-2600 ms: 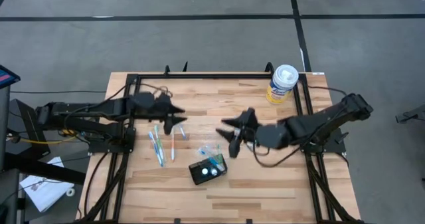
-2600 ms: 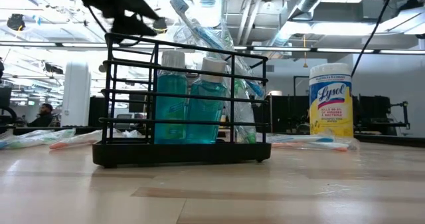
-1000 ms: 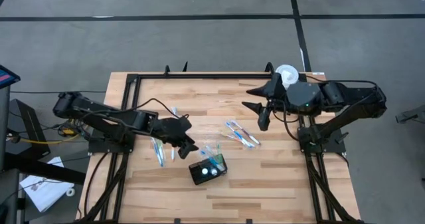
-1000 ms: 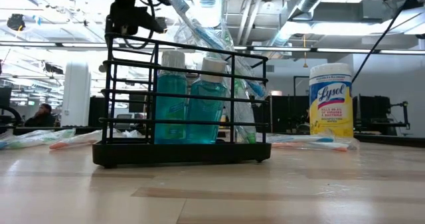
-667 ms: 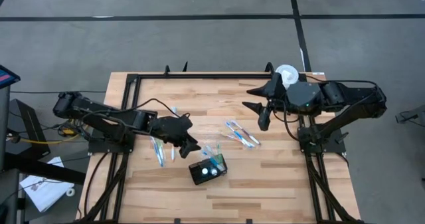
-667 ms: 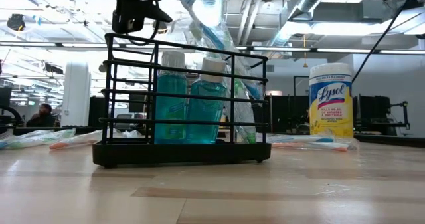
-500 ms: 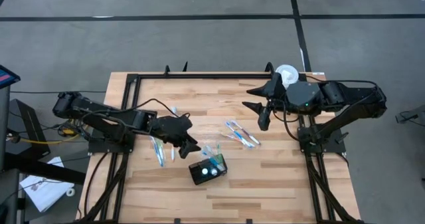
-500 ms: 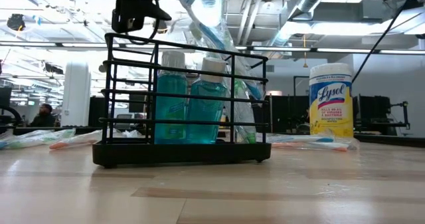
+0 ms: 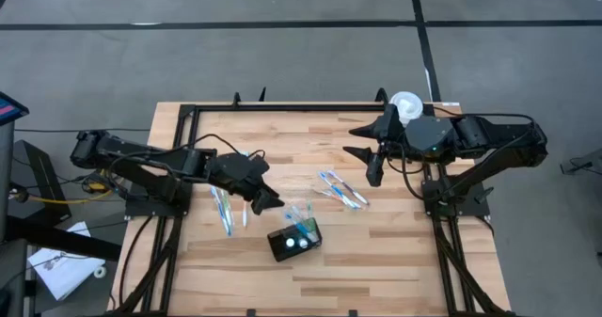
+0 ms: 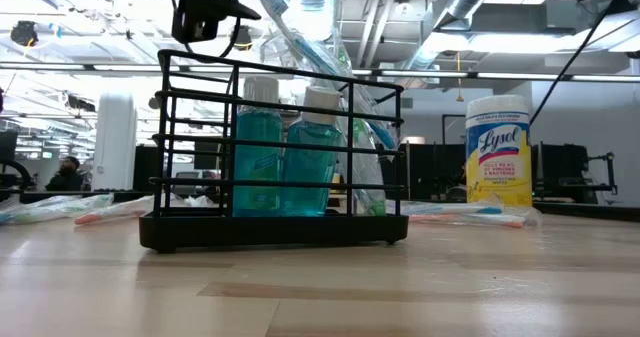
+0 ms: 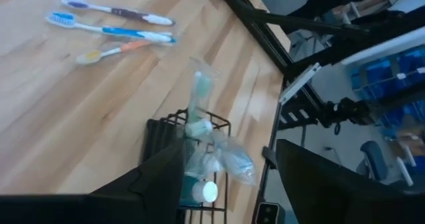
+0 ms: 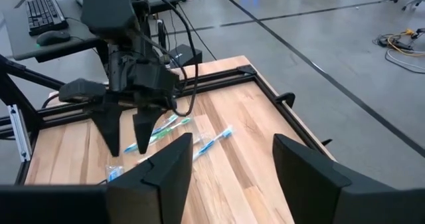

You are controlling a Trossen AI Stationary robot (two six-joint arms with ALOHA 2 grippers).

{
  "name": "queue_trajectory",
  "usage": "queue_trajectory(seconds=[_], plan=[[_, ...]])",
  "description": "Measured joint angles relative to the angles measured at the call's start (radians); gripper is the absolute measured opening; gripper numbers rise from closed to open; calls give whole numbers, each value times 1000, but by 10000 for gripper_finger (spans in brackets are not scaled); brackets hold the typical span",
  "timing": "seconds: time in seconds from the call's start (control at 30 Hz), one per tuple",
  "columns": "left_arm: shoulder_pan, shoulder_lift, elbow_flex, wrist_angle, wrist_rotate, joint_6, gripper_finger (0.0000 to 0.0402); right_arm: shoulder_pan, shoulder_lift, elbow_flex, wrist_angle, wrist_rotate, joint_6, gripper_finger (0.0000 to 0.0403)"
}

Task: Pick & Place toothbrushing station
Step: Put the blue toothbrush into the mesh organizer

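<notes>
The toothbrushing station (image 9: 294, 240), a small black wire-frame rack, stands on my wooden desk (image 9: 376, 261) near the middle of its front edge. Inside it stand two teal mouthwash bottles with white caps (image 10: 282, 149), side by side and upright, and a clear plastic bag holding toothbrushes (image 10: 335, 72) that leans out over the rack's top. My left pincer (image 9: 263, 197) hovers just beside the station on its left-rear side, above the desk and not touching the rack, with its fingers spread wide. Four loose toothbrushes (image 9: 226, 207) lie on the desk under my left arm, towards the left edge. A second cluster of purple, blue and orange toothbrushes (image 9: 340, 187) lies right of the desk's centre. My right pincer (image 9: 365, 152) waits above the rear right part of the desk, its fingers also wide apart. A white-and-yellow wipes canister (image 10: 497, 151) stands in the rear right corner, partly hidden by my right arm from above.
</notes>
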Motion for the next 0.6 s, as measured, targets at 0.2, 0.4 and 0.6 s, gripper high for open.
queue_trajectory(seconds=[0.2, 0.4, 0.6], plan=[[-10, 58, -1, 5, 62, -20, 230, -1, 0, 0, -5, 0, -3, 196], [-13, 74, -1, 26, 67, -18, 227, -1, 0, 0, -16, 0, -3, 193], [-13, 74, -1, 26, 91, -16, 175, -1, 0, 0, -16, 0, -3, 187]])
